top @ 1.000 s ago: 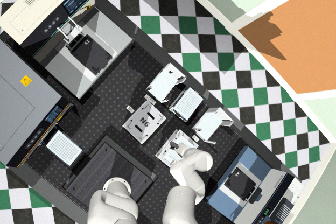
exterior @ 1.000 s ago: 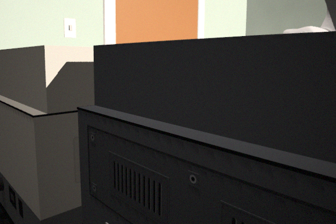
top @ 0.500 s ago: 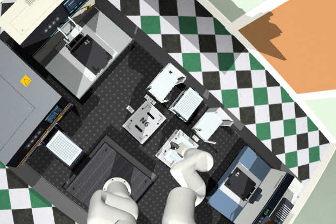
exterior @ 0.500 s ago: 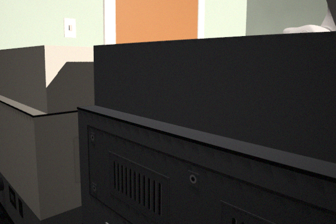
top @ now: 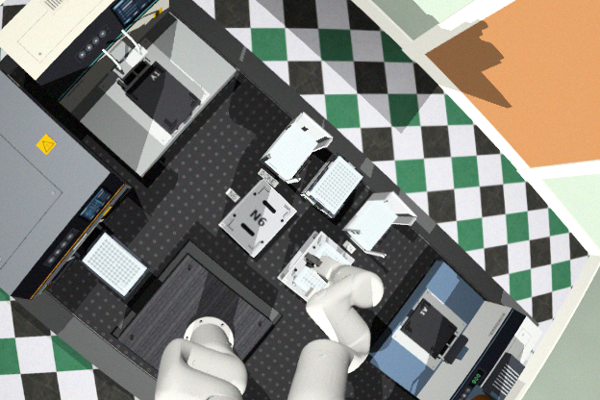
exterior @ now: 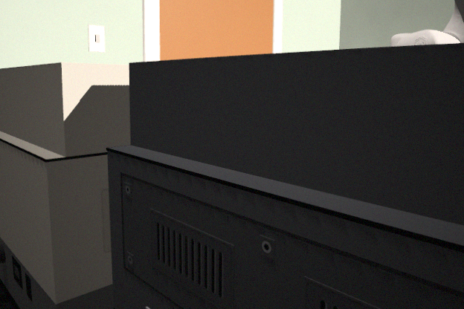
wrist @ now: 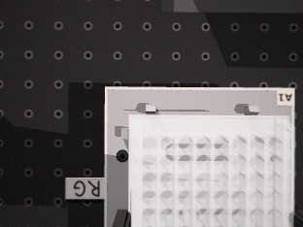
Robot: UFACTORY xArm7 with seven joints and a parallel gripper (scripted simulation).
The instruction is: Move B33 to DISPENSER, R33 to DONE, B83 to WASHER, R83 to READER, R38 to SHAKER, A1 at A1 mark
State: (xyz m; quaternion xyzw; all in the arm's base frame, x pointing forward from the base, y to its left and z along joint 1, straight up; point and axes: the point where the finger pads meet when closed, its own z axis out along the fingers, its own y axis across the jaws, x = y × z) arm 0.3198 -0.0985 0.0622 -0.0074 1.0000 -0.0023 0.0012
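My gripper [top: 313, 260] is over the RG nest [wrist: 194, 102] at the deck's middle right and is shut on a white well plate [wrist: 211, 170]. In the wrist view the plate hangs a little above the nest's grey base, flat and square to it. The nest's locator tabs show past the plate's far edge. The nest's A1 mark [wrist: 286, 97] is at its far right corner, and the RG label [wrist: 85, 188] lies on the deck to the left. I cannot read the plate's label. The arm hides most of the plate in the top view [top: 317, 266].
The N6 nest [top: 257, 217] stands just left of RG. Another plate [top: 334, 186] sits between two white racks [top: 295, 146] [top: 378, 216]. One plate [top: 113, 269] rests at the grey instrument on the left. The nests at the top left [top: 162, 95] and blue right [top: 429, 325] instruments are bare. A dark housing fills the exterior view.
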